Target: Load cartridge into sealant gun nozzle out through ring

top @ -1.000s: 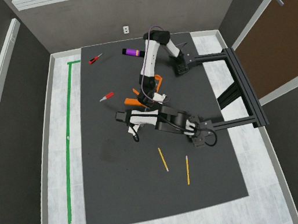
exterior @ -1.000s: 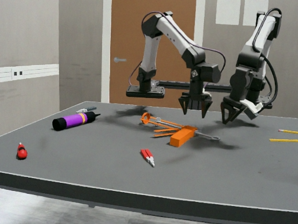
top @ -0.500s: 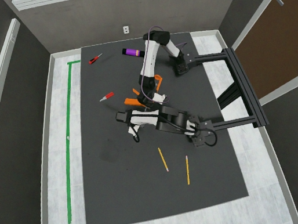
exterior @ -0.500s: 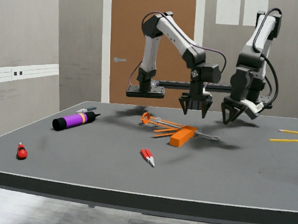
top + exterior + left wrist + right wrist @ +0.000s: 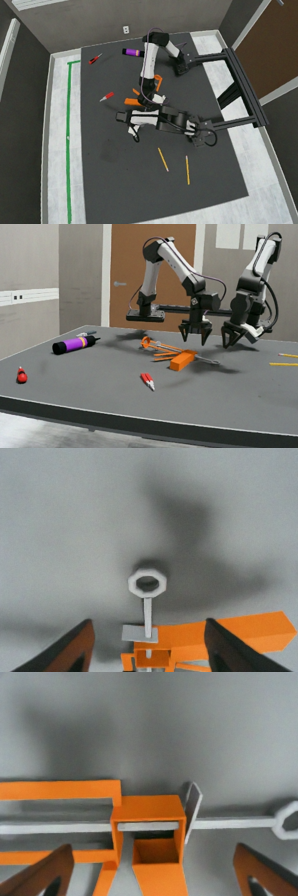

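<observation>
Both apart: L pincer (image 5: 229, 344) (image 5: 149, 628) nr rod ring (image 5: 219, 362) (image 5: 132, 584) (image 5: 278, 826), R pincer (image 5: 194, 342) (image 5: 154, 854) over orange gun (image 5: 133, 101) (image 5: 182, 361) (image 5: 240, 634) (image 5: 152, 807).
</observation>
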